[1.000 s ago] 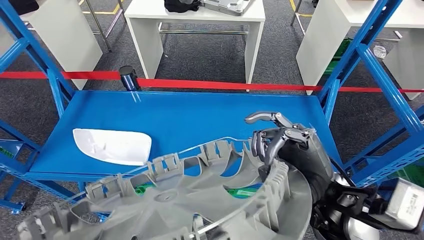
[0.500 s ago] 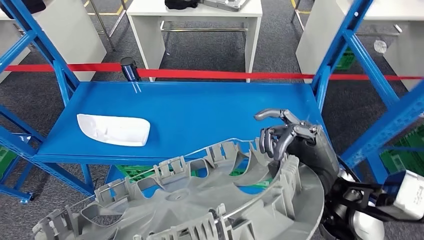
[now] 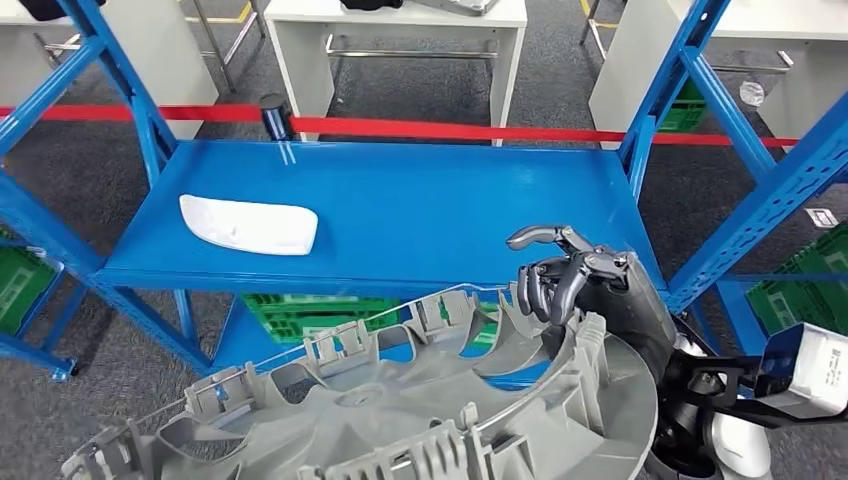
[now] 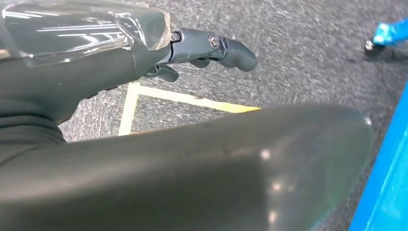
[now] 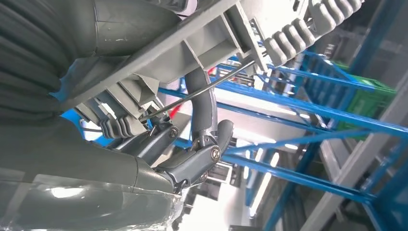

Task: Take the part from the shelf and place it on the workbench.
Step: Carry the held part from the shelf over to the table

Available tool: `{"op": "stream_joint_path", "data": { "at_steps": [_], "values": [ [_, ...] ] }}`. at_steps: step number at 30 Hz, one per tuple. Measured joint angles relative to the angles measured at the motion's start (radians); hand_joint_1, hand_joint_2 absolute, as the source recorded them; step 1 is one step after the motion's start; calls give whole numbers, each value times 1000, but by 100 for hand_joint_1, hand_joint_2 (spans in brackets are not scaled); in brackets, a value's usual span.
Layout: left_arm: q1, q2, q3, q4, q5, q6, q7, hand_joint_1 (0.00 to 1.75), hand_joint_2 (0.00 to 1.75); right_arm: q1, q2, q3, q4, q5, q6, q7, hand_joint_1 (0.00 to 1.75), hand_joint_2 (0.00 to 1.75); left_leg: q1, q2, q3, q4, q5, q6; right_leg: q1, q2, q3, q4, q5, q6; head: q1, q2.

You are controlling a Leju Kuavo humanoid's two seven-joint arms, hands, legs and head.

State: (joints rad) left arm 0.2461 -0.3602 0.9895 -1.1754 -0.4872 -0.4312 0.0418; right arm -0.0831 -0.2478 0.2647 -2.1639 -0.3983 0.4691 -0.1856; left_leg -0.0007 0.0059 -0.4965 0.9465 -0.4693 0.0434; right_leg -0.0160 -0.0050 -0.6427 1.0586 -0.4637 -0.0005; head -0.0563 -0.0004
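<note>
A large round grey plastic part (image 3: 420, 400) with ribbed clips along its rim fills the lower head view, in front of the blue shelf (image 3: 420, 200) and off its deck. My right hand (image 3: 590, 290) grips the part's right rim, fingers curled over the edge. In the right wrist view, the fingers (image 5: 192, 163) wrap under the grey part (image 5: 202, 43). My left hand (image 4: 211, 48) hangs over grey carpet with its fingers apart and nothing between them.
A white curved part (image 3: 250, 225) lies on the shelf deck at the left. Blue shelf uprights (image 3: 720, 90) stand at both sides. Red tape (image 3: 450, 130) runs behind the shelf, with white tables (image 3: 400, 30) beyond. Green crates (image 3: 300, 310) sit under the shelf.
The whole picture has shifted: the shelf now sits higher and farther off, so the camera has moved back. The right hand keeps its grip on the grey part.
</note>
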Motion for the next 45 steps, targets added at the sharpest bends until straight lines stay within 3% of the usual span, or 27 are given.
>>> {"op": "stream_joint_path", "data": {
  "at_steps": [2,3,5,7,9,10,12,14,17,18,19,20,22,24,26,28,29,32,33,34,36,37,38,40,41,43,45],
  "values": [
    [18,-1,-42,0,45,30,22,0,0,10,-15,3,6,7,-6,0,175,175,-3,3,-31,1,26,5,-1,1,-32,124,-91,-9,4,0],
    [27,-1,-63,0,61,40,30,0,0,16,-22,5,9,11,-8,0,175,175,-4,4,-47,3,39,5,-1,1,-40,181,-113,-5,5,0],
    [41,-2,-96,0,80,56,40,0,0,25,-36,8,14,21,-11,0,175,175,-5,5,-83,10,64,3,-3,1,-15,216,-93,17,6,0],
    [48,-4,-120,0,94,67,44,0,0,31,-48,10,15,32,-16,0,175,175,-5,5,-120,25,83,-2,-4,1,75,117,-55,31,6,0],
    [51,-6,-135,2,92,69,36,0,0,41,-56,7,14,48,-23,-3,175,175,-8,4,-144,43,97,-11,-1,2,172,-27,-71,23,5,0],
    [51,-7,-139,4,81,66,24,0,0,49,-59,2,12,57,-25,-11,175,175,-9,3,-151,49,105,-17,1,2,196,-70,-85,14,5,0],
    [47,-8,-136,13,42,51,-9,0,0,66,-64,-11,11,81,-23,-37,175,175,-7,3,-158,50,120,-28,3,2,190,-86,-85,-3,6,0],
    [35,-8,-120,28,-18,26,-53,0,0,75,-67,-24,11,109,-14,-76,175,175,-1,0,-170,74,82,-41,0,-1,173,-86,-64,-20,6,0],
    [-7,-8,-71,57,-111,-9,-120,0,0,70,-68,-38,11,141,2,-121,175,175,7,-4,-201,227,-70,-59,-1,-3,133,-86,-26,-32,4,0],
    [-24,-8,-50,68,-132,-18,-138,0,0,66,-67,-41,11,147,6,-127,175,175,9,-4,-207,284,-94,-63,0,-2,118,-84,-14,-32,4,0],
    [-40,-7,-30,77,-147,-25,-151,0,0,62,-66,-43,11,150,10,-129,175,175,11,-4,-203,322,-92,-63,1,1,103,-82,-1,-30,4,0],
    [-53,-7,-12,84,-157,-30,-160,0,0,57,-65,-45,11,152,12,-130,175,175,11,-5,-185,330,-69,-61,2,5,87,-80,12,-27,4,0],
    [-68,-6,16,93,-169,-37,-168,0,0,51,-63,-46,11,152,13,-134,175,175,10,-26,-98,239,-23,-45,3,18,60,-77,34,-21,4,0],
    [-73,-3,35,97,-165,-38,-168,0,0,47,-63,-47,12,151,16,-148,175,175,7,-58,7,90,-35,-26,5,30,43,-77,55,-12,4,0],
    [-75,-1,43,98,-146,-32,-162,0,0,44,-64,-47,16,151,22,-169,175,175,1,-66,49,18,-56,-17,1,42,35,-82,76,2,4,0],
    [-75,-2,44,99,-121,-22,-150,0,0,43,-65,-47,19,155,24,-180,175,175,0,-47,42,-1,-34,-8,-1,49,25,-85,87,11,4,0],
    [-75,-2,43,99,-111,-18,-146,0,0,41,-65,-47,20,159,23,-182,175,175,1,-37,35,-11,-17,-2,0,45,14,-72,70,9,6,0],
    [-71,-3,39,99,-90,-8,-134,0,0,36,-64,-47,25,168,17,-178,175,175,2,-13,-4,-20,26,7,-3,22,-35,81,-55,-3,15,0],
    [-69,-3,37,98,-83,-5,-130,0,0,35,-63,-47,28,169,15,-177,175,175,1,-7,-20,-18,38,6,-6,19,-45,142,-81,2,16,0],
    [-66,-3,34,96,-74,-2,-125,0,0,35,-63,-46,30,169,13,-175,175,175,1,-2,-38,-14,49,4,-10,18,-44,184,-84,13,16,0],
    [-60,-3,24,88,-56,4,-114,0,0,34,-62,-46,32,168,11,-174,175,175,5,4,-79,3,68,-4,-20,15,4,173,-42,44,16,0],
    [-57,-2,18,82,-48,6,-108,0,0,31,-61,-46,32,167,11,-173,175,175,7,5,-101,18,75,-10,-25,14,51,118,-30,55,16,0],
    [-52,-2,11,74,-39,9,-101,0,0,27,-60,-46,32,165,11,-171,175,175,7,5,-121,34,80,-16,-25,13,105,46,-38,58,17,0],
    [-43,-2,-1,56,-23,15,-89,0,0,19,-57,-46,32,161,11,-166,175,175,6,5,-147,56,93,-30,-21,12,164,-52,-73,43,16,0],
    [-38,-2,-7,48,-18,18,-85,0,0,16,-56,-47,32,159,11,-164,175,175,7,4,-153,58,101,-37,-15,11,168,-68,-81,32,14,0],
    [-27,-2,-14,37,-13,19,-80,0,0,12,-53,-46,32,156,11,-162,175,175,13,3,-160,58,108,-49,-15,8,149,-65,-66,11,12,0],
    [-16,-2,-19,30,-8,23,-73,0,0,7,-51,-46,33,153,11,-160,175,175,18,0,-175,103,41,-59,-17,4,128,-66,-42,-6,10,0]
  ]
}}
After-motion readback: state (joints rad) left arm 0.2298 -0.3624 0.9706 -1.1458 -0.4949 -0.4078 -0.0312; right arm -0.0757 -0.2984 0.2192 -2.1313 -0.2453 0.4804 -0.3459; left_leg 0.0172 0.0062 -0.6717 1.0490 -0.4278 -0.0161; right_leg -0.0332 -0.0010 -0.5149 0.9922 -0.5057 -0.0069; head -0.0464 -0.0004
